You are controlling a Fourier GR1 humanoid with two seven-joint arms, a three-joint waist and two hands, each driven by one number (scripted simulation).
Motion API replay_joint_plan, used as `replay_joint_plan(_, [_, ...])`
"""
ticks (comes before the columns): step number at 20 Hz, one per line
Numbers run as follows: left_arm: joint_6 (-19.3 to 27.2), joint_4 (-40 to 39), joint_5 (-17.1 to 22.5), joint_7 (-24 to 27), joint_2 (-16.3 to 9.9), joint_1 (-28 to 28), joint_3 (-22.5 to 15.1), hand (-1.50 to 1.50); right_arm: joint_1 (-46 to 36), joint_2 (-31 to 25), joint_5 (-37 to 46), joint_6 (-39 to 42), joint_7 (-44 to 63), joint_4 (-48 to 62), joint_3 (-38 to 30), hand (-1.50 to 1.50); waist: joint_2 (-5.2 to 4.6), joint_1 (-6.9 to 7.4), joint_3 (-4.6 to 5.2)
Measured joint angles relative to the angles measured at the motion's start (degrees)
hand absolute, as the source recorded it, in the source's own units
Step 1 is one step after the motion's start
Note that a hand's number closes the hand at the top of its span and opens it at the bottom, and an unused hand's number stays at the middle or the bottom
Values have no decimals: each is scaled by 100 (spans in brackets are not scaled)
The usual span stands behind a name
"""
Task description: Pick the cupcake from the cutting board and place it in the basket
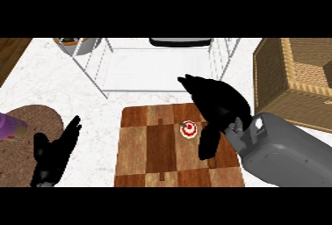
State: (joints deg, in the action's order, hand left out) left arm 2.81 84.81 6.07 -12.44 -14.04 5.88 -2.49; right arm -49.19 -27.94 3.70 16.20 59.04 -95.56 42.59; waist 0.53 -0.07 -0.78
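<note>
While the left hand (55, 151) rests open at the bench's (84, 105) near left edge, the cupcake (188, 128) sits on the cutting board (149, 149), toward its far right corner. The right hand (217, 103) hovers just beside it, fingers (207, 145) released, grasping nothing. Picking up and carrying to the wicker basket (276, 79) at the far right both remain.

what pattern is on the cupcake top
Red and white rings on the cupcake, seen from above in the head view.

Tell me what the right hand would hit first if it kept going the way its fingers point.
Probably the wire rack: the right hand points up-left past the cutting board; its height is unclear.
</note>
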Motion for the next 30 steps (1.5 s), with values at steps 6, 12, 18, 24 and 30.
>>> replay_joint_plan(6, [-76, 104, 4, 39, -35, 97, 46, 0, 410, 114, 447, -134, -169, 32, 28, -150, -1, 3, 9])
replay_joint_plan(12, [-124, 11, 1, -51, -31, 5, 95, 0, 660, 310, 887, -205, -327, 247, 37, -150, -2, 14, -2])
replay_joint_plan(18, [-176, -23, -7, -38, -18, -9, 144, 0, 876, 586, 1272, -270, -441, 406, 6, -150, -3, 21, -5])
replay_joint_plan(24, [-235, 33, -10, -78, -25, 0, 176, 0, 922, 872, 1556, -204, -576, 823, -15, -150, -7, 39, -1])
replay_joint_plan(30, [-192, 47, -66, -167, 35, -23, 171, 0, 1037, 1158, 1771, -53, -558, 1287, 95, -150, -9, 39, -1])
